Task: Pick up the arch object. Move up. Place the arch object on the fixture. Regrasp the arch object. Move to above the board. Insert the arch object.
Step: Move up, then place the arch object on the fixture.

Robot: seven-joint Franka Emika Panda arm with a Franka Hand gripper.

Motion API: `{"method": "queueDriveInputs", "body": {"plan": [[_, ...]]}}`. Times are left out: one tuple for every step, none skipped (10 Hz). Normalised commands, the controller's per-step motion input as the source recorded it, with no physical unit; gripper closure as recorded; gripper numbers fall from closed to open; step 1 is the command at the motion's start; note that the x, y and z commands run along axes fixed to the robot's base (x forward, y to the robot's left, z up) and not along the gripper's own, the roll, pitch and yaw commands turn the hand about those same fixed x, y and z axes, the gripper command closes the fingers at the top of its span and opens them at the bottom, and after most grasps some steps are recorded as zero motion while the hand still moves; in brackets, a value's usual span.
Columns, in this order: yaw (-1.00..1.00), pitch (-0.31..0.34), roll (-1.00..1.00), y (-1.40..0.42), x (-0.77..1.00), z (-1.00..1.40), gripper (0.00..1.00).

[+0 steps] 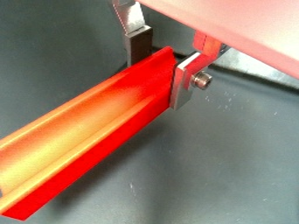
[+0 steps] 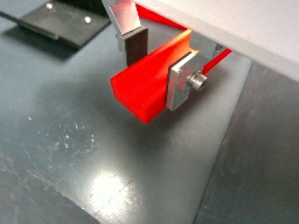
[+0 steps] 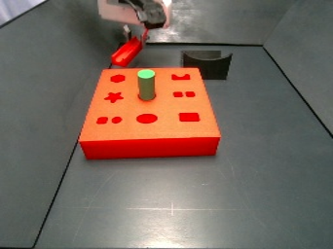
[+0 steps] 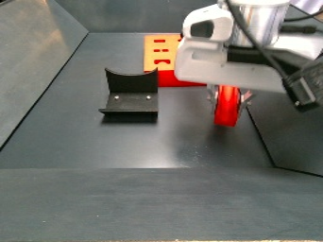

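Note:
The arch object [image 1: 87, 122] is a long bright red bar lying crosswise between my fingers. In both wrist views it fills the gap between the dark pad [image 1: 140, 45] and the silver plate finger [image 1: 187, 80], so my gripper [image 1: 162, 77] is shut on it near one end. Its blunt end face [image 2: 142, 94] shows over the dark floor. In a side view the bar [image 3: 127, 50] hangs tilted under my gripper [image 3: 140, 32], behind the board's far left corner. The board [image 3: 166, 109] is an orange-red slab with darker holes. The black fixture [image 3: 208, 63] stands behind the board's right side.
A green peg [image 3: 147, 83] stands upright in the board. The fixture [image 4: 130, 92] sits on the dark floor left of my gripper [image 4: 228, 90]; it also shows at a corner [image 2: 56, 21] of a wrist view. Grey walls ring the floor.

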Motion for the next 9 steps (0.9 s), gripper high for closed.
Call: {"method": "queueDriveInputs", "body": {"plan": [[-0.01,0.077,0.08,-0.01,-0.02,0.3,1.0],[0.0,0.0,0.0,0.0,0.0,1.0,1.0],[0.0,0.006,0.02,0.0,0.0,1.0,1.0],[0.0,0.025,0.03,0.0,-0.01,1.0,1.0],[-0.01,0.041,0.06,0.0,-0.02,1.0,1.0],[-0.01,0.052,0.07,0.0,-0.02,1.0,1.0],[0.0,0.059,0.09,0.0,-0.03,1.0,1.0],[0.01,0.065,0.09,0.0,-0.03,1.0,1.0],[0.02,0.069,0.1,0.0,-0.03,1.0,1.0]]}}
